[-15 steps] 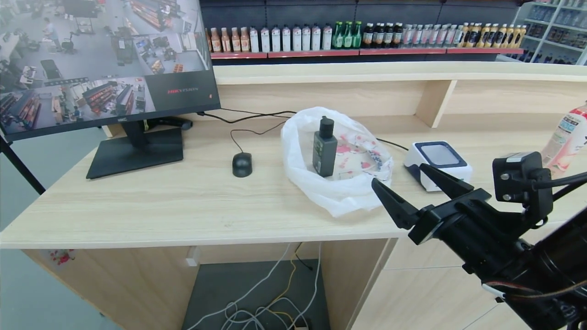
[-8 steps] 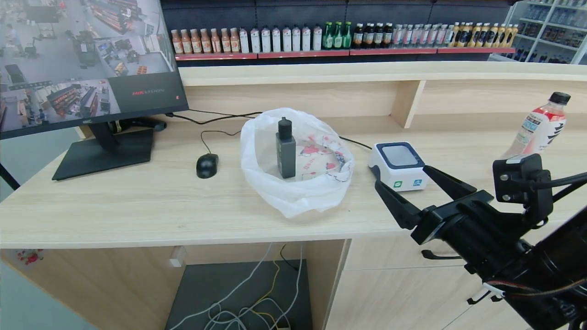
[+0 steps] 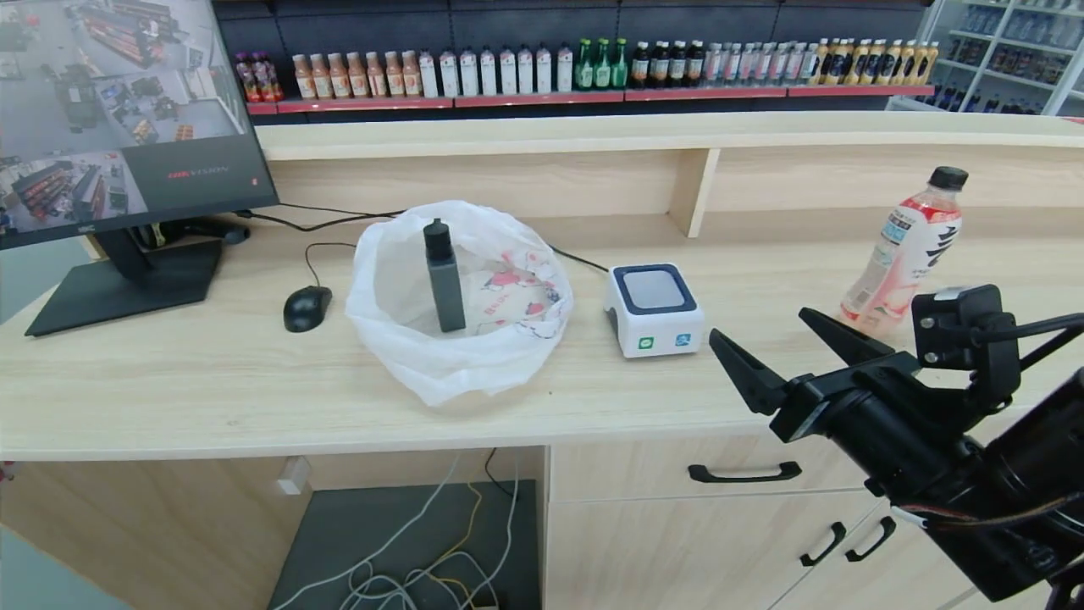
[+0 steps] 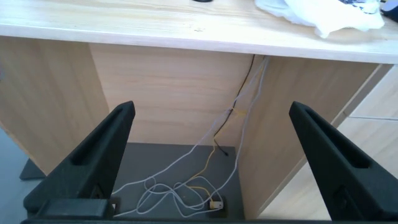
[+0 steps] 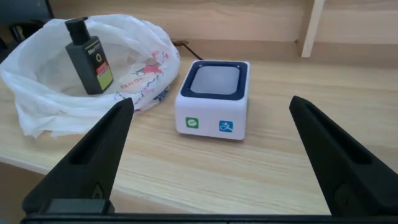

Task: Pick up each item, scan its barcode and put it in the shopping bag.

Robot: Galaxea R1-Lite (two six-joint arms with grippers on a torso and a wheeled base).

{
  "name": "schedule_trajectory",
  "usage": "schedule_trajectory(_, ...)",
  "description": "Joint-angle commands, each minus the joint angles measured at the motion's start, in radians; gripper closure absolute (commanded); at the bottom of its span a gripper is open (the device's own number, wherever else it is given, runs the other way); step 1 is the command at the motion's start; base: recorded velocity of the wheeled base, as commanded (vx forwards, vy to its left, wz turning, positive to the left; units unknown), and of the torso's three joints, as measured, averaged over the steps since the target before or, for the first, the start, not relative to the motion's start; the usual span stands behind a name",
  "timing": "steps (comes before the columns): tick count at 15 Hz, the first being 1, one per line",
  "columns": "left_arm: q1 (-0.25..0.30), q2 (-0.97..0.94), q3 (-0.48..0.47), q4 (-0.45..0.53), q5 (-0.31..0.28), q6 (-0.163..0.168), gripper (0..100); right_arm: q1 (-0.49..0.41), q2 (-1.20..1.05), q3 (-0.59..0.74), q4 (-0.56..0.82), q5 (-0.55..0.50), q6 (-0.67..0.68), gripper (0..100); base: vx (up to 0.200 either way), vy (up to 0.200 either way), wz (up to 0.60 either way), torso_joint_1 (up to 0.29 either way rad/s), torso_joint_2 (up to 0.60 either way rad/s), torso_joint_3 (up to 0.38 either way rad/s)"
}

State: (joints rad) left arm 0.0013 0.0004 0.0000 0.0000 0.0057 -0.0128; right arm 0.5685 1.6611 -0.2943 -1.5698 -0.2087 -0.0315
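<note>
Before the counter (image 3: pixel 212 381), right hand (image 3: pixel 757 322) agape — now nearer bottle (image 3: pixel 903 252).

"What did the right gripper (image 3: pixel 757 322) look like?"
"Matte black, with two long fingers (image 3: pixel 745 381) that tapered to points. A boxy black camera (image 3: pixel 965 339) with a pale top carried silver screws (image 3: pixel 932 325)."
"Any cables?"
"A black cable (image 3: pixel 1046 329) left the camera, and thin red and white wires (image 3: pixel 919 521) hugged the arm (image 3: pixel 1008 500)."
"And the left gripper (image 4: pixel 211 106)?"
"It had the same black wedges."
</note>
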Motion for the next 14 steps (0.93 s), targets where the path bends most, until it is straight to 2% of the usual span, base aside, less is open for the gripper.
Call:
schedule_trajectory(1,0.0,0.0,0.0,0.0,0.0,-0.001,0,-0.006,0.022,-0.005,-0.001,0.0,-0.001,0,0.0,-0.2,0.0,0.007,0.0,0.002)
schedule_trajectory(14,0.0,0.0,0.0,0.0,0.0,-0.003,0,-0.079,0.059,-0.042,-0.001,0.0,0.001,0,0.0,-0.2,0.0,0.003,0.0,0.003)
